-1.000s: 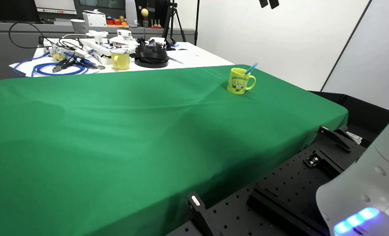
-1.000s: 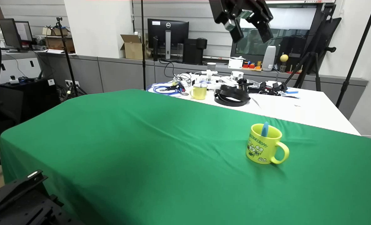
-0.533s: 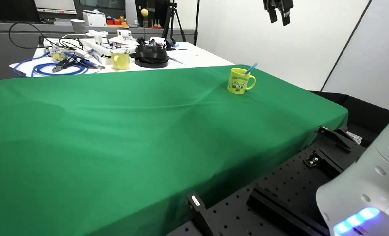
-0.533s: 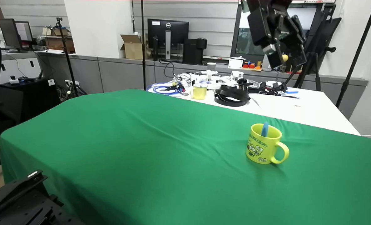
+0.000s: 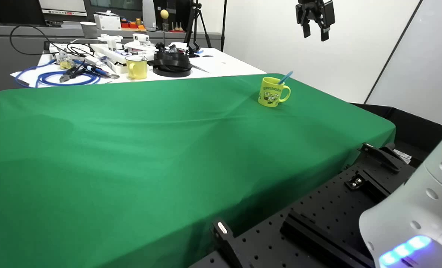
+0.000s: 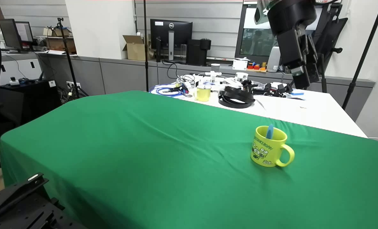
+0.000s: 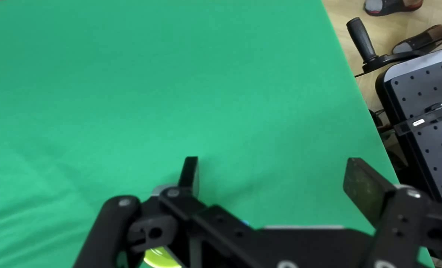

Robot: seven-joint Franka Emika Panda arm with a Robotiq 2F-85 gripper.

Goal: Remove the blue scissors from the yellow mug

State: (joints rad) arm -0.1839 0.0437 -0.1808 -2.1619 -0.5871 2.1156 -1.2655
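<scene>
1 yellow mug (image 5: 137, 70), green cloth (image 5: 150, 149)

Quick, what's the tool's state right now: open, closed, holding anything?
Tool: open, holding nothing; its fingers stand wide apart, and the blue scissors are in the yellow mug.

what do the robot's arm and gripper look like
The arm is pale grey-white, smooth and rounded low down, with small round spots and a glowing blue light strip. The gripper is black, with silvery pins and blocky fingers.
</scene>
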